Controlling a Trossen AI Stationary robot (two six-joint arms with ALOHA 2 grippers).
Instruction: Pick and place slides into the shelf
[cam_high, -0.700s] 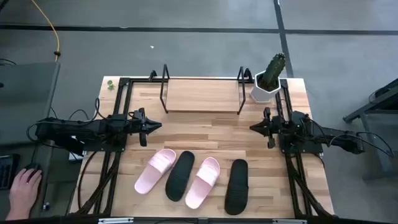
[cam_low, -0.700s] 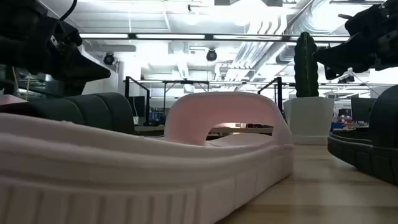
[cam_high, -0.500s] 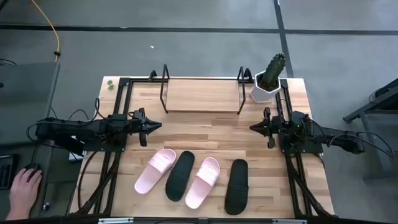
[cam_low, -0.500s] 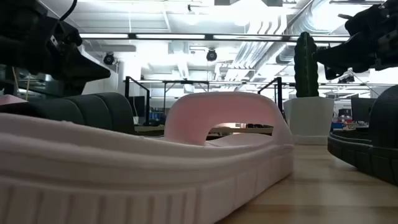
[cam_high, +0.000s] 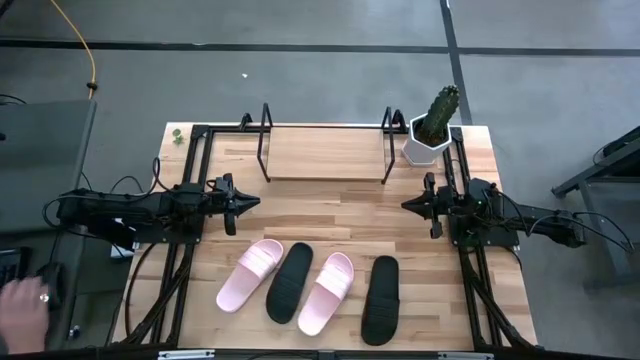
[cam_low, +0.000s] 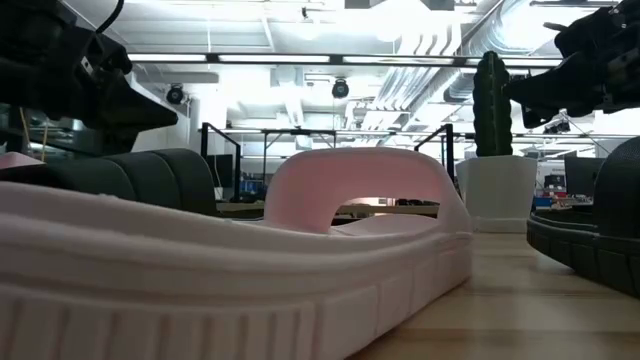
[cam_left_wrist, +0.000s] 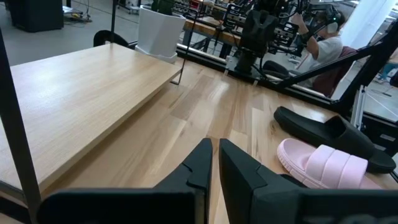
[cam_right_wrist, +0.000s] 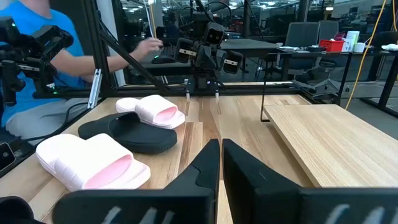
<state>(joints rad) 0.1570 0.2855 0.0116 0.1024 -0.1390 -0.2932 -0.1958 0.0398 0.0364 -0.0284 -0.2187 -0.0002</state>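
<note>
Four slides lie sole-down in a row near the table's near edge: pink (cam_high: 250, 274), black (cam_high: 289, 282), pink (cam_high: 326, 292), black (cam_high: 380, 299). The shelf (cam_high: 325, 153), a light board between black wire loops, stands at the far edge. My left gripper (cam_high: 252, 202) hovers shut over the table's left middle, pointing right, short of the slides. My right gripper (cam_high: 408, 204) hovers shut at the right middle, pointing left. In the left wrist view the shut fingers (cam_left_wrist: 214, 149) face the shelf board (cam_left_wrist: 81, 93) and a pink slide (cam_left_wrist: 323, 165). The low view is filled by a pink slide (cam_low: 300, 250).
A white pot with a cactus (cam_high: 432, 130) stands at the shelf's right end. Black arm frames (cam_high: 185, 250) run along both table sides. Bare wood (cam_high: 330, 215) lies between the shelf and the slides. A person's hand (cam_high: 20, 308) shows beyond the table's left near corner.
Both arms and all the slides have kept still. The person's hand beyond the table's left near corner has drawn away toward the left.
</note>
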